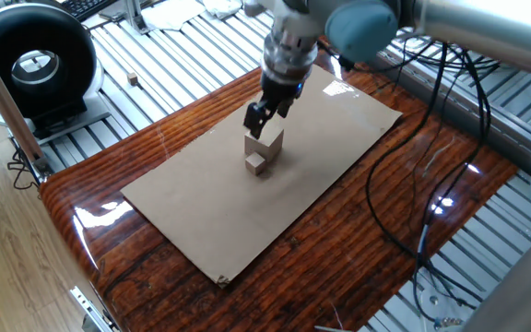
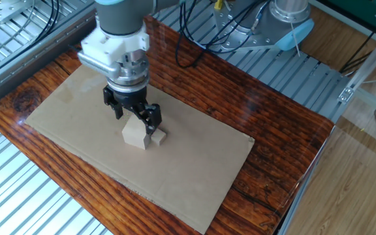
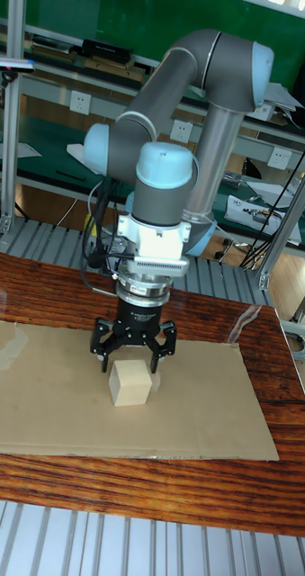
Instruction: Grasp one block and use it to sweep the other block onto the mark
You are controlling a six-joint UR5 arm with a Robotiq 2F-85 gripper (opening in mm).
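The larger tan cube (image 1: 265, 141) (image 2: 134, 135) (image 3: 130, 382) rests on the brown cardboard (image 1: 201, 212) (image 2: 194, 170) (image 3: 44, 396). The small tan cube (image 1: 257, 163) (image 2: 158, 138) sits right against one of its sides; in the tall fixed view only a sliver of it (image 3: 156, 381) peeks out behind the big one. My gripper (image 1: 264, 118) (image 2: 134, 119) (image 3: 130, 358) hangs just above the big cube, open, fingers spread wider than the cube and holding nothing. The mark is hidden in all views.
The cardboard lies on a glossy dark wooden table (image 1: 90, 198) surrounded by metal slats. A black round device (image 1: 30, 60) stands at the far left, another tiny block (image 1: 133, 80) lies on the slats, and black cables (image 1: 413, 184) hang at the right.
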